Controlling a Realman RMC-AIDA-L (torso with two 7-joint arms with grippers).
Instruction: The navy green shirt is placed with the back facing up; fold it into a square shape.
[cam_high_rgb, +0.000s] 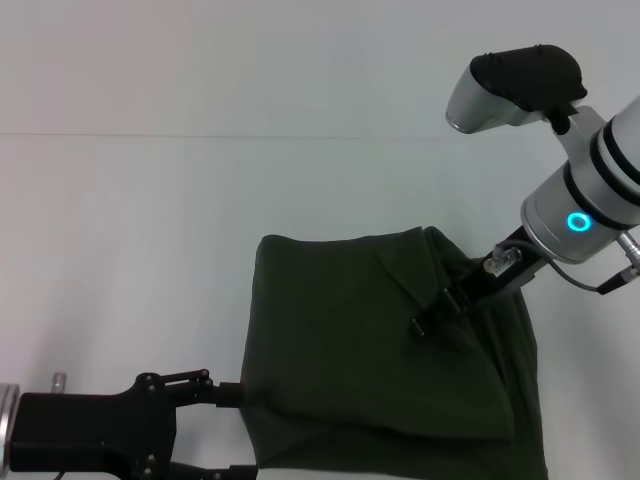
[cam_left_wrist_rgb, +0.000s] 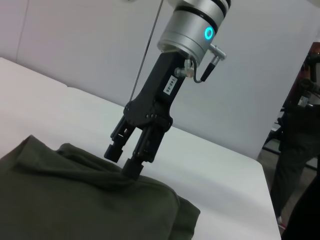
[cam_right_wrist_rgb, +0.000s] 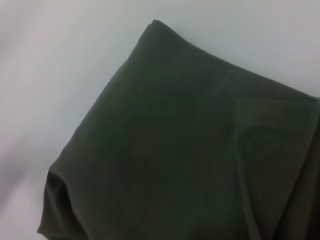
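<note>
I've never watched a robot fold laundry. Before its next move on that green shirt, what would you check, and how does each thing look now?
1. Navy green shirt partly folded into a compact shape: ok.
2. Square yet: not ok, edges uneven.
3. Right gripper on the shirt's top fold: ok.
4. Right gripper pinching cloth: not yet.
5. Left gripper at the shirt's near left edge, open: ok.
6. Shirt fully on the table: cannot tell, near edge out of view.

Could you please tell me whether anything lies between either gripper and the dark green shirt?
Nothing visible does. The right gripper is already down on the dark olive-green cloth shirt near its far right part, fingers wide apart. The left gripper sits at the shirt's near left edge, with only the bare white table around.
</note>
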